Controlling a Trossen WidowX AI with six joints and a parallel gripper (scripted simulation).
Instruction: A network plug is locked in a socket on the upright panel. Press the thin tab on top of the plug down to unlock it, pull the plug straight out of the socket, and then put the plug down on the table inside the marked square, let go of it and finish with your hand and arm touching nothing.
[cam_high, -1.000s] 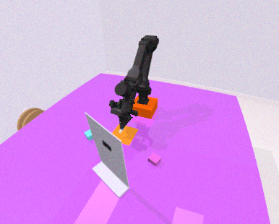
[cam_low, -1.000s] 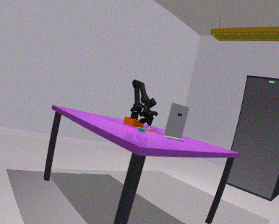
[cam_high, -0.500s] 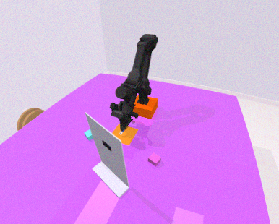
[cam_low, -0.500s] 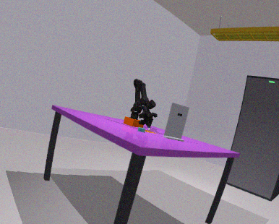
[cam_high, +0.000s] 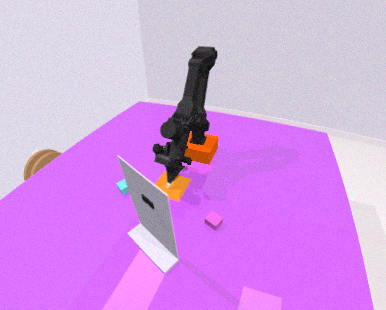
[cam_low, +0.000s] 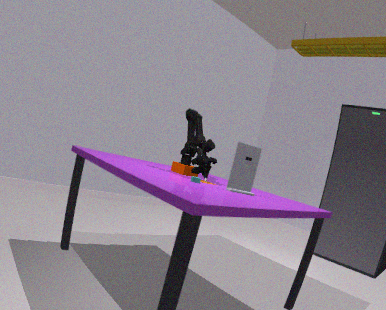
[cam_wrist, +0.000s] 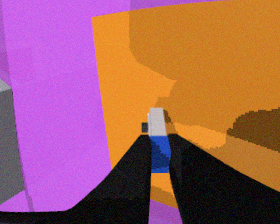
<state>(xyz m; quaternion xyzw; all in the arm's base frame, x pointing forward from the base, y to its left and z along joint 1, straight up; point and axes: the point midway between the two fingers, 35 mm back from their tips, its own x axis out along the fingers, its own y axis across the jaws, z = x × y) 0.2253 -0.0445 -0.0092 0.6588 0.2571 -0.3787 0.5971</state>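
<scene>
The plug, blue with a pale front end (cam_wrist: 157, 121) (cam_high: 168, 185), is between my fingertips. My gripper (cam_wrist: 157, 143) (cam_high: 170, 181) (cam_low: 205, 177) is shut on it and points down over the orange marked square (cam_wrist: 112, 60) (cam_high: 176, 196). The plug is low over the square; whether it touches the surface I cannot tell. The upright grey panel (cam_high: 156, 212) (cam_low: 244, 172) stands apart from the plug, with a dark socket (cam_high: 148, 201) (cam_low: 248, 159) in its face. The thin tab on the plug is not clearly seen.
A pink block (cam_high: 214, 220) lies on the purple table (cam_high: 280, 210) to the right of the panel. A teal block (cam_high: 123, 186) (cam_low: 195, 179) lies behind the panel's left side. An orange box (cam_high: 205, 150) (cam_low: 180, 168) is at the arm's base. The panel's grey edge (cam_wrist: 10, 150) shows at the wrist view's left.
</scene>
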